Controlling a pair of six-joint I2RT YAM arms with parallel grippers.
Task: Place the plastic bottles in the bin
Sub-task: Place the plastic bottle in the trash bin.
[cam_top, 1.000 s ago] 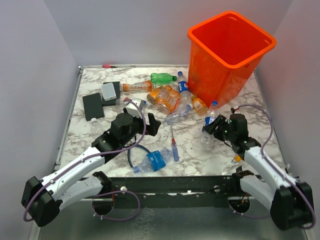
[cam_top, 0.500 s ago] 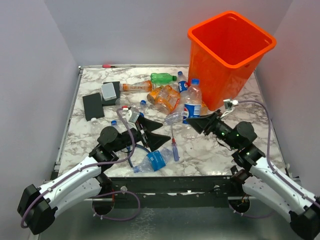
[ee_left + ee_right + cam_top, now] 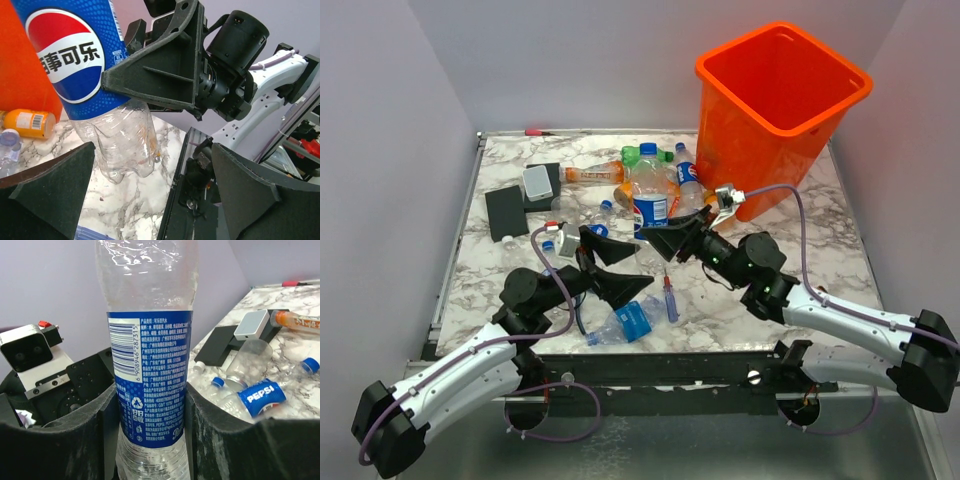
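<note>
My right gripper (image 3: 661,240) is shut on a clear plastic bottle (image 3: 648,203) with a blue Pepsi label and blue cap, held upright above the middle of the table. In the right wrist view the fingers (image 3: 222,435) press both sides of its label (image 3: 152,380). My left gripper (image 3: 611,266) stands open just left of it, nothing between its fingers; its view shows the bottle's base (image 3: 122,150) ahead. Several more bottles (image 3: 603,172) lie behind, left of the orange bin (image 3: 780,100) at the back right.
A red-and-blue screwdriver (image 3: 668,296) and a crushed blue-labelled bottle (image 3: 625,321) lie near the front edge. A black box (image 3: 506,212) and a grey-topped block (image 3: 537,181) sit at the left. A red pen (image 3: 537,132) lies along the back edge.
My right arm has swung left from beside the bin to the table's middle, lifting the Pepsi bottle upright. My left arm drew back, its open gripper turned toward the bottle.
</note>
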